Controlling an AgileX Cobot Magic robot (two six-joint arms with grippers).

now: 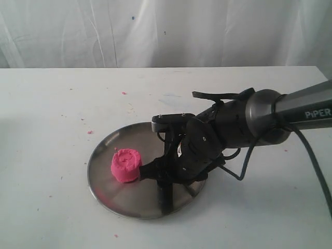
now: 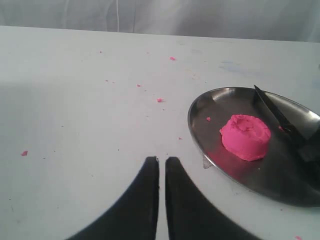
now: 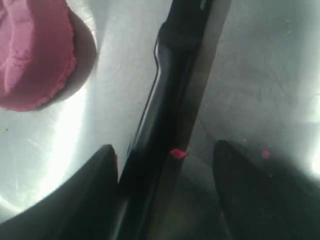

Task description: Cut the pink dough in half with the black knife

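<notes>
The pink dough (image 1: 126, 165) is one squat lump with a dimpled top, on the left part of the round steel plate (image 1: 104, 194). The left wrist view shows the dough (image 2: 245, 136) whole, with the black knife (image 2: 274, 110) on the plate to the right of it, point toward the far rim. My right gripper (image 1: 168, 174) is lowered onto the plate just right of the dough. It stands open (image 3: 164, 147) astride the knife (image 3: 167, 100), which runs close along one finger; the other finger stands well apart. The dough (image 3: 32, 55) is off to one side. My left gripper (image 2: 161, 159) is shut and empty above the bare table.
Tiny pink crumbs (image 2: 160, 100) dot the white table (image 1: 46, 171) left of and behind the plate, and a few (image 3: 178, 153) lie on the plate (image 3: 260, 75) itself. A white curtain (image 1: 155, 31) closes off the back. The right arm's cable (image 1: 311, 161) trails over the table's right side.
</notes>
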